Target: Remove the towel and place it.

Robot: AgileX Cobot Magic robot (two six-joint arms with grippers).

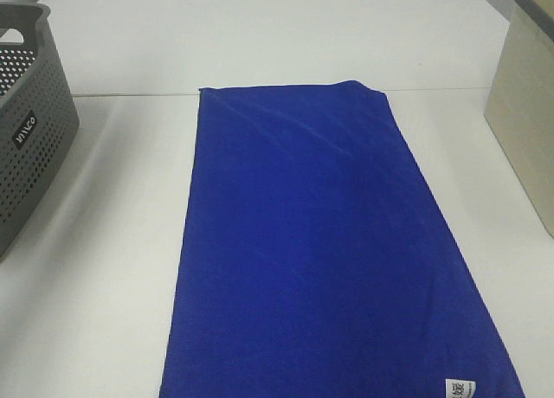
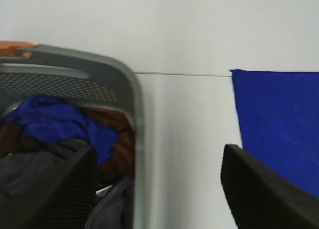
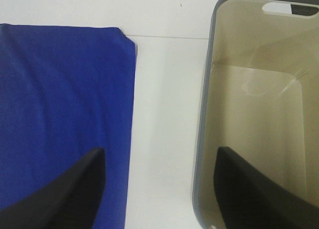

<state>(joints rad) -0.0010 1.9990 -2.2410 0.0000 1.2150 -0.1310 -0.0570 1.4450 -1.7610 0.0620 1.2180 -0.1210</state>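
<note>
Towel: deep blue, spread flat on the white table, filling the centre of the high view from well above the middle down past the bottom edge; small white label at the lower right corner. Smooth apart from a faint diagonal crease near the upper left corner. Flanked by a perforated grey basket at the left edge of the frame and a beige bin at the right edge, both well apart from the cloth. Left gripper: spread wide, empty, hanging over bare table between the basket rim and the towel's near edge; more crumpled blue and brown fabric visible inside the basket. Right gripper: likewise spread and empty, over the strip of table between the towel's other long edge and the bin, whose interior looks bare. Probably light, limp and non-slip, certain to sag and fold once lifted, nothing fragile about it. Best taken by pinching two corners or one short edge, one arm per corner, since a flat middle offers no fold to bite; pressing down to bunch a ridge first would likely help.
</note>
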